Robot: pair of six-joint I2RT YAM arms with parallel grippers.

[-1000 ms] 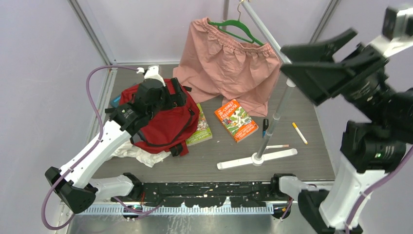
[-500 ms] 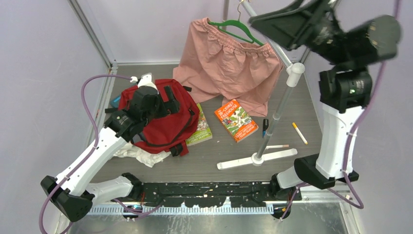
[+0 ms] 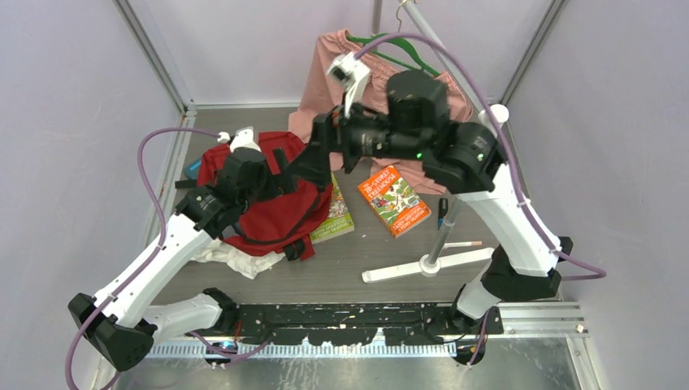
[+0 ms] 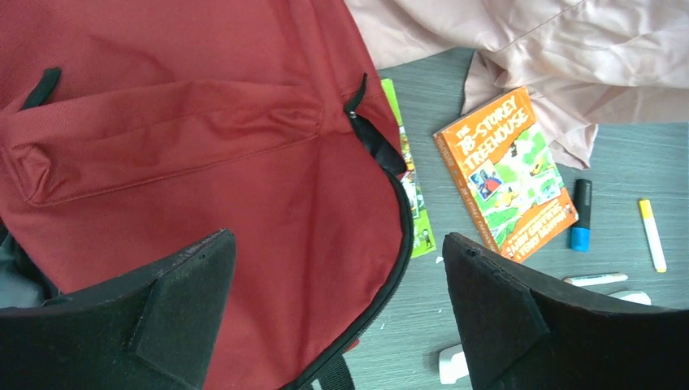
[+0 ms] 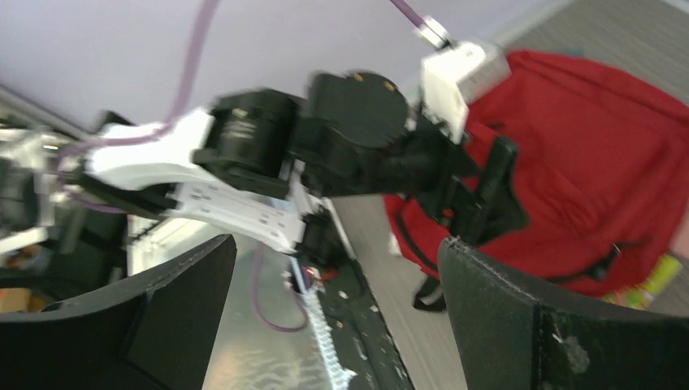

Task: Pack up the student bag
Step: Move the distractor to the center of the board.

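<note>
The red student bag [image 3: 280,218] lies at the left of the table, with black zipper and straps. My left gripper [image 3: 272,180] hovers over its top, open and empty; in the left wrist view the bag [image 4: 203,162] fills the space under the open gripper [image 4: 337,268]. My right gripper [image 3: 317,154] is open and empty, raised just right of the left gripper above the bag's right side. The right wrist view shows the bag [image 5: 601,179] and the left arm [image 5: 268,154]. A green book [image 3: 338,218] is half tucked under the bag. An orange book [image 3: 394,199] lies beside it.
Pink shorts [image 3: 321,89] hang on a green hanger at the back. A white plastic bag [image 3: 231,258] lies at the bag's near side. A blue marker [image 3: 442,213], a white pen [image 3: 463,244] and a rail stand's white base [image 3: 428,264] lie right of centre. A yellow marker [image 4: 652,236] lies further right.
My right arm has swung down from high on the right to the left, over the middle of the table beside the left gripper. The left gripper has hardly moved.
</note>
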